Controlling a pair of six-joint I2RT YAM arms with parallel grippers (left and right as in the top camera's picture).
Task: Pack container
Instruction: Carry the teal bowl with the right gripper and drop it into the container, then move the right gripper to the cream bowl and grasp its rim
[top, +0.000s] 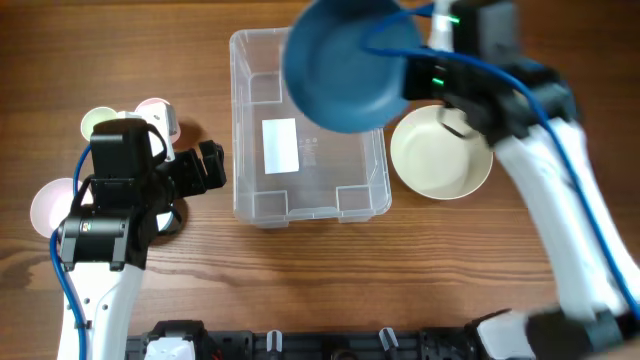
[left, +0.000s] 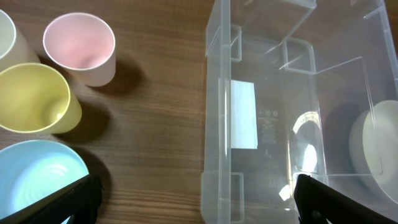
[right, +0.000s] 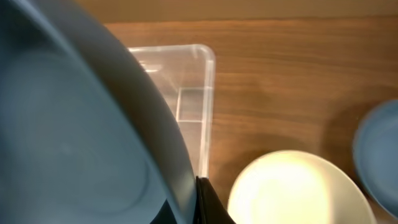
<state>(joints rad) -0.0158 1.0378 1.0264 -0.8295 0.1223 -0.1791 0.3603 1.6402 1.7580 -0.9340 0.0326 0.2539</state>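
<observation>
Overhead view: nearest you, on the left, your left gripper (top: 212, 167) has its jaws spread wide with nothing between them. It sits just beside the left wall of the container (top: 330, 165). The clear bin sits mid-table on the wooden table (top: 480, 260), with only a white label (top: 279, 145) on its floor. To its right, close to the wall, a cream bowl (top: 440, 152) rests upright. Left of your left arm you have a pale pink bowl (left: 37, 177), and farther back a yellow cup (left: 31, 99) and a pink cup (left: 79, 46). Farthest out, your right gripper (top: 415, 78) is clamped on the rim of a dark blue bowl (top: 345, 65), held tilted above the container's far right corner.
</observation>
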